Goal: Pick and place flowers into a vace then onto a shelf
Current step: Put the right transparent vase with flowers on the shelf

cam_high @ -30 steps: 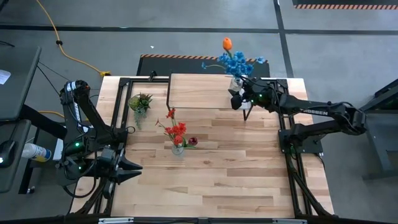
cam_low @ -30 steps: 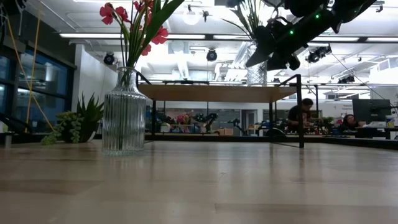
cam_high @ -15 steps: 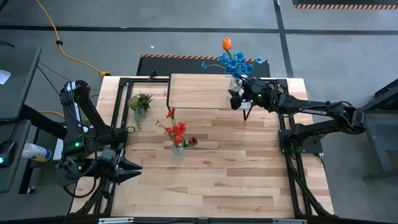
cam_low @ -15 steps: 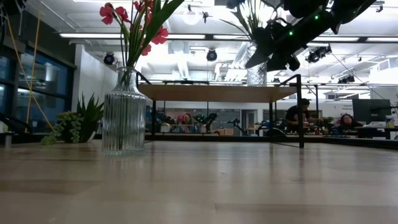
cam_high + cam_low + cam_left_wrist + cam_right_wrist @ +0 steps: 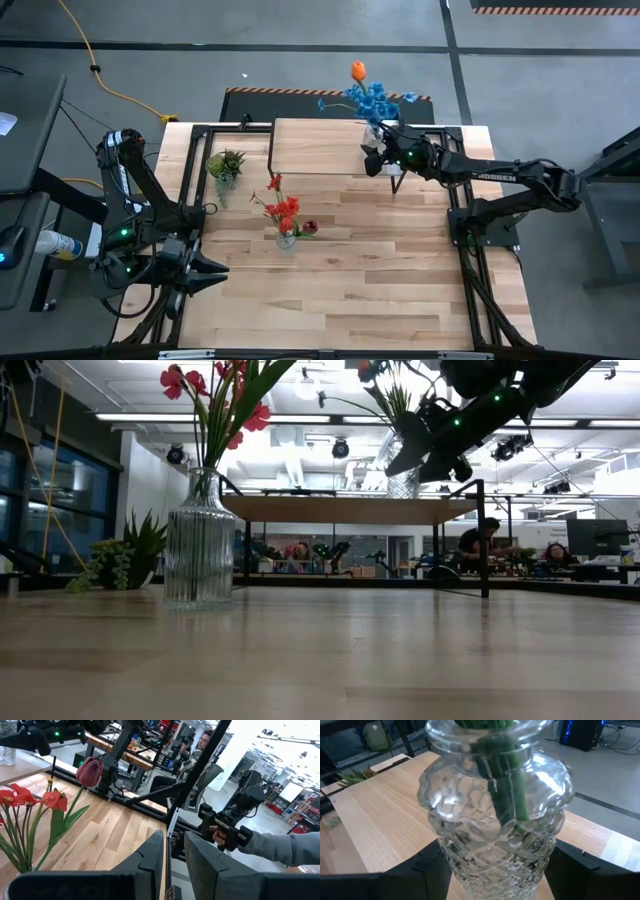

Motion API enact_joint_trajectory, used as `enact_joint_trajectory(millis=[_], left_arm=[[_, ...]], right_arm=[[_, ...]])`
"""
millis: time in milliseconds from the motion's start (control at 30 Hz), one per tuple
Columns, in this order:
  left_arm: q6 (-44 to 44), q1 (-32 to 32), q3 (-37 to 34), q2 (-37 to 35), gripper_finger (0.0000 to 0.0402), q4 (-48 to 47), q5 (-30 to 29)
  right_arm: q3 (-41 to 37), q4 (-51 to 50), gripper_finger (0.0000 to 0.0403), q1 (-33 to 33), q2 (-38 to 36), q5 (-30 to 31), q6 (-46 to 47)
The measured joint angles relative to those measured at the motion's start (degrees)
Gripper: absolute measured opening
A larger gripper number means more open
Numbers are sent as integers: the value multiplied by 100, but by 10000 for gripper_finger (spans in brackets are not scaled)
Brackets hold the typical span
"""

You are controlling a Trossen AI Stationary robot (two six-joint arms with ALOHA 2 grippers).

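A clear glass vase (image 5: 495,820) holds green stems, a blue flower cluster (image 5: 372,98) and an orange tulip (image 5: 358,70). It stands upright at the right end of the low wooden shelf (image 5: 315,145), with my right gripper (image 5: 372,160) shut on it. A second, ribbed vase (image 5: 286,238) rests by its base on the tabletop and holds red flowers (image 5: 285,207) and a dark pink bud (image 5: 310,227). My left gripper (image 5: 212,270) waits at the table's near left corner, its fingers a little apart with nothing between them. My right gripper pinches the vase's patterned lower body (image 5: 457,865) between its two fingers (image 5: 427,870), one on each side. The fingers come from the table's right, slanting slightly down. The vase stays upright with its base at the shelf's top (image 5: 340,510); whether it rests there I cannot tell.
A small green spiky potted plant (image 5: 226,163) stands left of the shelf. Black frame rails (image 5: 455,215) run along the table's left and right edges. Bare wood lies across the table's near half. A person's sleeve and hand (image 5: 260,840) show beyond the table in the left wrist view.
My right gripper has edged a little toward the table's left along the shelf, carrying the vase. The blue cluster and the tulip have shifted left with it.
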Motion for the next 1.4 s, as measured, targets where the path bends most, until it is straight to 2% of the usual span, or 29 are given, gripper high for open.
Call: enact_joint_trajectory(millis=[200, 1400], left_arm=[[0, 0, 0, 0, 113, -4, 2], [4, 2, 0, 0, 113, -6, 6]], right_arm=[[10, -71, 267, 0, 0, -71, 64], [-13, -534, 271, 2, 15, -303, 5]])
